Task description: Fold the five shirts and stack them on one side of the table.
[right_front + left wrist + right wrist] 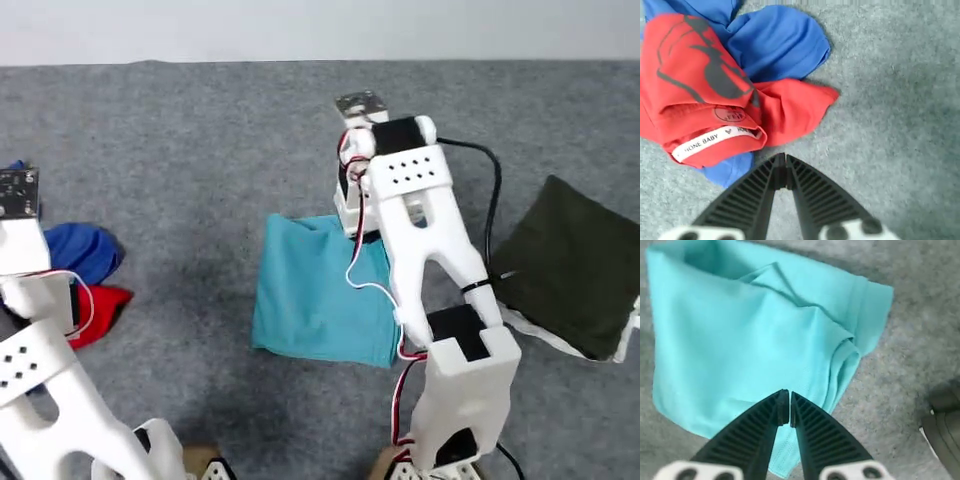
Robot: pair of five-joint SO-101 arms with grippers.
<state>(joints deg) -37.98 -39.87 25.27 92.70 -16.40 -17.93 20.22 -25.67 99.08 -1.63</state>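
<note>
We see the left jaws pressed together, empty, just beside the crumpled red shirt (790, 110), which lies on a blue shirt (775, 40) at the table's left. The right jaws are pressed together over the roughly folded teal shirt (740, 330), mid-table. The dark green shirt (570, 260) is folded at the right. The table (180, 150) is grey felt.

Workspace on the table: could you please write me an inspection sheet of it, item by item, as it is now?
Surface: grey carpet-like table cover, flat.
Job's things: teal shirt roughly folded mid-table; dark green shirt folded on a white shirt at the table's right side; blue shirt and red shirt crumpled together at the left.
Clutter: nothing seen.
Hands: left hand shut, empty, beside the red shirt; right hand shut, empty, over the teal shirt.
Cables: red and white wires along the right arm; black cable beside it.
Surroundings: pale wall behind the table.
</note>
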